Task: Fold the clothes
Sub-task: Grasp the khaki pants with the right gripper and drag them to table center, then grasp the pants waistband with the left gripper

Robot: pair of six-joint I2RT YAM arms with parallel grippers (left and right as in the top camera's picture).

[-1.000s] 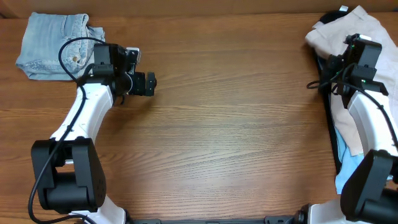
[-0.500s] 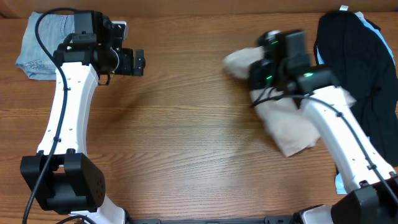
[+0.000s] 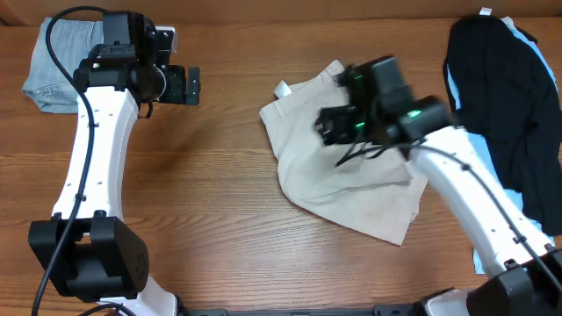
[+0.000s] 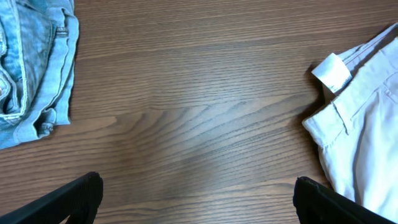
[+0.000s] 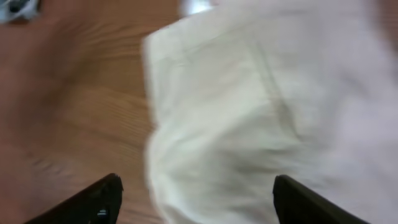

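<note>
Beige khaki cotton shorts (image 3: 351, 189) lie rumpled on the brown wood-grain worktop (image 3: 219, 211), directly beneath the right gripper (image 5: 196, 199), whose fingers stand wide apart and grip nothing. The left gripper (image 4: 196, 202), its fingers equally spread, hovers with the khaki waistband to one side and faded blue denim shorts (image 4: 31, 68) to the other.

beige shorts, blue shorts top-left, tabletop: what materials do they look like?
Beige shorts: likely woven cotton, matte; soft creases and a stitched waistband.
Blue shorts: denim, faded; paler worn seams and thick stitched edges.
Table: brown wood-grain surface with a low sheen; could be laminate rather than solid wood, can't tell.
</note>
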